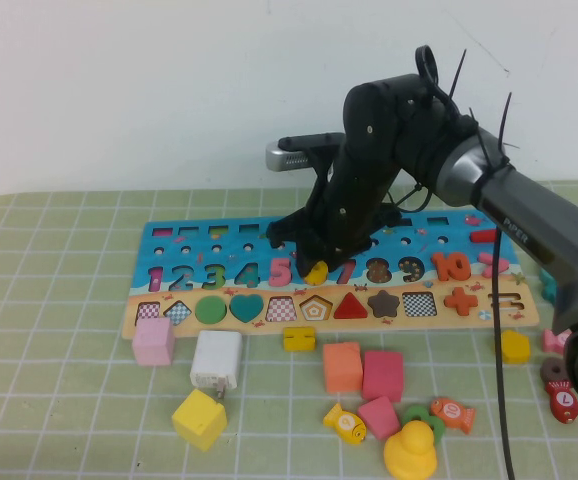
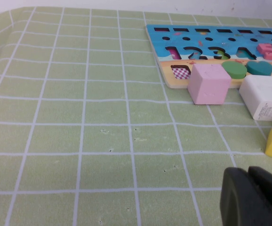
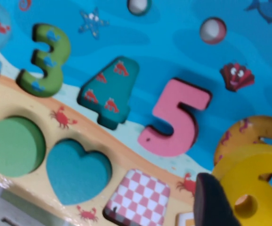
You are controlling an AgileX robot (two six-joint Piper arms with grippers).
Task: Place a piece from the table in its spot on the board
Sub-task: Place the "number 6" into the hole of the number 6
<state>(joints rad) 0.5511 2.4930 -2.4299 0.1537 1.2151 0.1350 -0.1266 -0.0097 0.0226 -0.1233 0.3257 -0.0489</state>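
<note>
— Nearest the camera: yellow duck, with fish pieces and pink blocks scattered around it on the green mat. Any of them in play?

— None. Lying loose, well apart from the work. Same for the yellow cube, white block and pale pink cube at near left, just in front of the board.

— And the piece that matters?

— Yellow six, clenched in the right gripper, which hangs low over the number row at the board's middle. Held between pink five and red seven, right above the six-shaped recess, whose orange floor shows just beyond the piece in the wrist view.

— Seated yet?

— Seemingly not. Looks raised and a bit offset from the recess outline, so judged to be the placing step, nearly at its end.

— Next move, then?

— Probably a small sideways correction and perhaps a slight twist to match the outline, then straight down until flush, then release. Worth avoiding a nudge against the five or the seven, both close by.

— Left gripper?

— Parked at near left, well above bare mat; only dark left gripper fingers at the corner of its own view, seemingly pressed together with nothing between. Out of the high view but for a dark sliver at its far left edge.

— Rest of the board?

— Green circle and teal heart already in; checkered slots still vacant.
</note>
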